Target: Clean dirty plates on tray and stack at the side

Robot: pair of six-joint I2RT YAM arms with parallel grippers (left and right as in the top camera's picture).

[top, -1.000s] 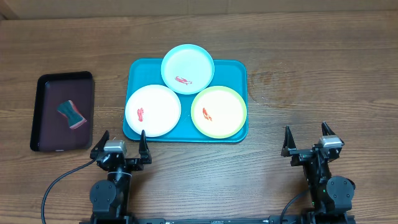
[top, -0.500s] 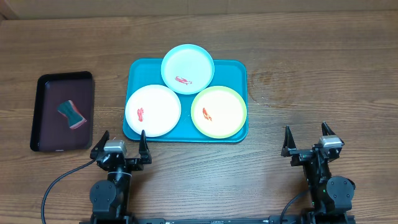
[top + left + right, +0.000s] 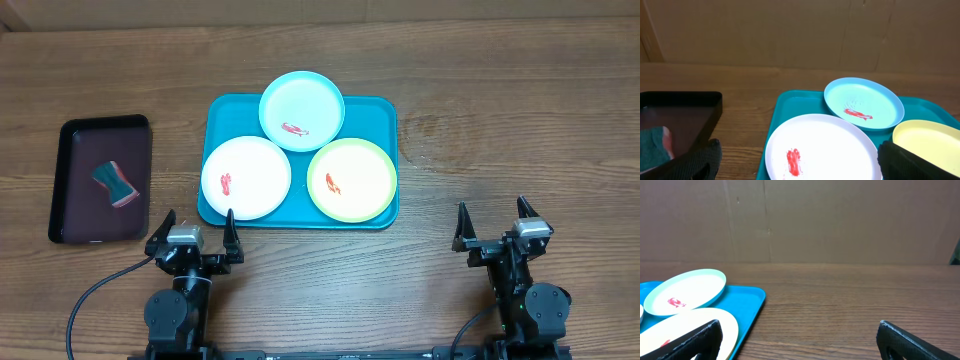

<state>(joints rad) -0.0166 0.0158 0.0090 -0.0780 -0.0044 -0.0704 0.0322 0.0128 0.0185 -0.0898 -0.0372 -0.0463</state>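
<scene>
The turquoise tray (image 3: 374, 112) holds three plates, each with a red smear: a light blue plate (image 3: 302, 108) at the back overlapping the rim, a white plate (image 3: 246, 177) front left, and a yellow-green rimmed plate (image 3: 352, 179) front right. My left gripper (image 3: 196, 229) is open and empty just in front of the white plate (image 3: 822, 150). My right gripper (image 3: 493, 221) is open and empty, to the right of the tray (image 3: 747, 302). The left wrist view also shows the blue plate (image 3: 863, 102) and yellow-green plate (image 3: 925, 142).
A dark maroon-black tray (image 3: 72, 220) at the left holds a teal and red sponge (image 3: 116, 184). Bare wooden table lies right of the turquoise tray. A brown wall stands at the back.
</scene>
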